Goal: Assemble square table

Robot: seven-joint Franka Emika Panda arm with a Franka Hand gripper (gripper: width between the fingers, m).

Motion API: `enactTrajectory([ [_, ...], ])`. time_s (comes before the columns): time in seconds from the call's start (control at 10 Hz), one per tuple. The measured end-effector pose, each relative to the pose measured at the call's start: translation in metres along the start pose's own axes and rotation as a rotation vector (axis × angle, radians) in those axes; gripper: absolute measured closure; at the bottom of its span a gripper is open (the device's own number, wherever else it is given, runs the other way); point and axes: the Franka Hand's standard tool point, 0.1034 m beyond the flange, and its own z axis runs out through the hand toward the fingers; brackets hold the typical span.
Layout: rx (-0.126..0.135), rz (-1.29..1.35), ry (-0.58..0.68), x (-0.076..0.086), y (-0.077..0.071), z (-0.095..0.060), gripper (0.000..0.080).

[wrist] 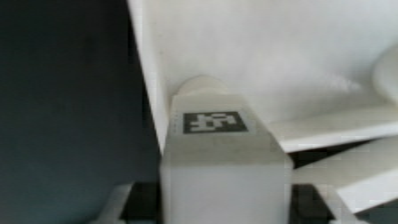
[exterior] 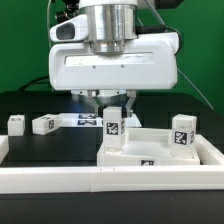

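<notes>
Leg (wrist: 222, 165) clenched in my end effector (exterior: 112, 106) looks light, rigid and slick, best gripped across its flat sides.

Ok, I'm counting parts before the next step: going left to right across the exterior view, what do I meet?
Far-left leg → second leg → marker board → held leg → right leg. The slab spans too wide to place.
</notes>
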Motion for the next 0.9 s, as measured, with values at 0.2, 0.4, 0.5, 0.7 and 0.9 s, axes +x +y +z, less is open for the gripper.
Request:
enactTrajectory([
  [0.2, -0.001, 0.208, -0.002, -0.003, -0.005, 0.001, 0.0509],
  [0.4, 0.0, 0.405, -0.002, -0.005, -0.009, 0.002, 0.0509],
  [0.5, 0.003, 0.52, -0.004, -0.008, -0.013, 0.003, 0.0509],
  [0.7, 0.002, 0.661, -0.004, -0.008, -0.015, 0.003, 0.0509],
  [0.9, 0.002, 0.787, -0.005, -0.009, -0.015, 0.003, 0.0509],
])
